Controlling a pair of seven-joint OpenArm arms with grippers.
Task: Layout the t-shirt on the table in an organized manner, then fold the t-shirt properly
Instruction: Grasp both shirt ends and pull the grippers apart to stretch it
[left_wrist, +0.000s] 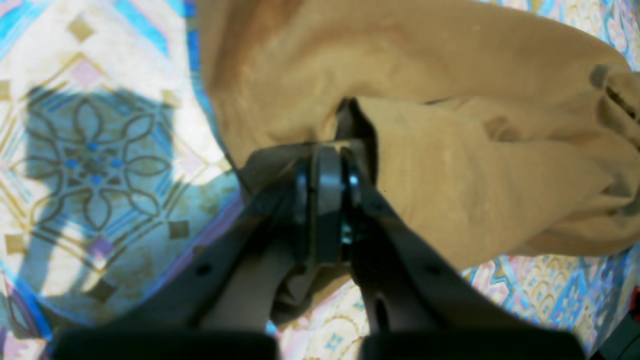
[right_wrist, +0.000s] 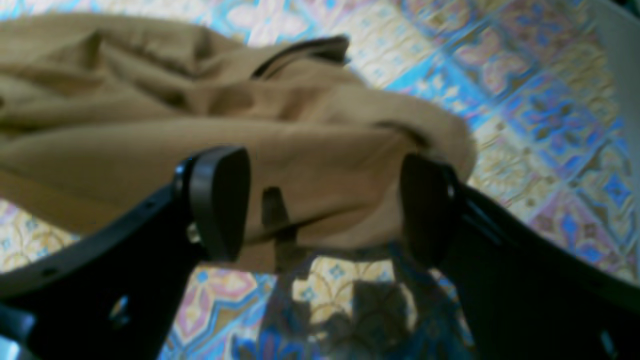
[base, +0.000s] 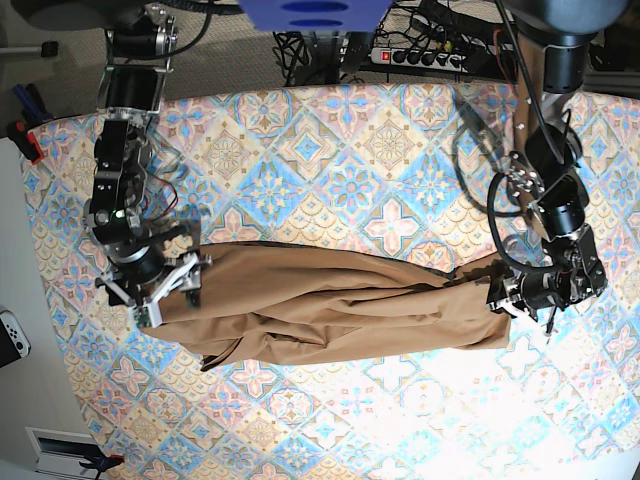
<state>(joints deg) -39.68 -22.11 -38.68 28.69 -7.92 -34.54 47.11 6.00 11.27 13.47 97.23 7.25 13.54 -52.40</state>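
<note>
Base view shows my left hand (base: 503, 300) pinching the t-shirt (base: 330, 305) at right; my right hand (base: 165, 288) stands wide at left, and should grip a hem before spreading it on the surface (base: 330, 160).

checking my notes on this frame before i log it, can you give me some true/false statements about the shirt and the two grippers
1. The left gripper is shut on the t-shirt. True.
2. The right gripper is clamped tight on the cloth. False: its jaws stand wide open, with one end of the shirt lying between them.
3. The t-shirt is spread flat with both sleeves laid out. False: it is bunched into a long wrinkled band stretched between the two arms.
4. The t-shirt lies on the table with a pastel floral tile pattern. True.
5. The shirt is dark blue. False: it is tan-brown.
</note>
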